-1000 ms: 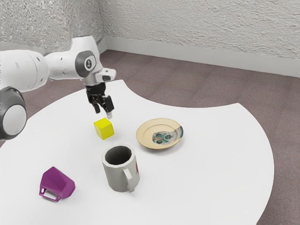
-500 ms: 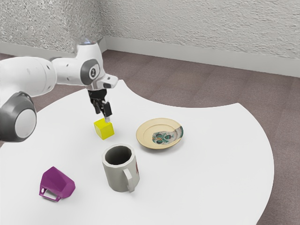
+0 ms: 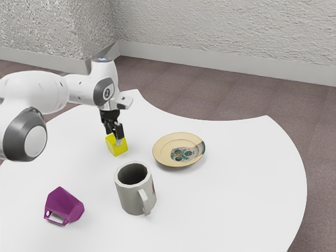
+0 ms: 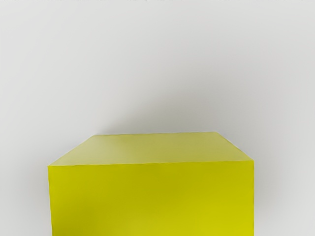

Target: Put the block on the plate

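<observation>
The fingers (image 3: 118, 139) stand spread, low over the bench (image 3: 236, 184), with the yellow block (image 3: 117, 148) at their tips, one tip in front of it. The plate (image 3: 164, 156) lies apart from the fingers, toward the exterior view's right, and the block is off it. The grey mug (image 3: 131, 196) stands nearer the exterior camera than the fingers.

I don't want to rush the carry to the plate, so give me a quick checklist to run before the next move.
1. Gripper down at the yellow block: ok.
2. Firm grip on the block: cannot tell.
3. Block lifted for the carry: not ok, it rests on the table.
4. Plate face up on the table: ok.
5. Grey mug out of the straight line from block to plate: ok.
6. Purple mug away from both block and plate: ok.
</observation>
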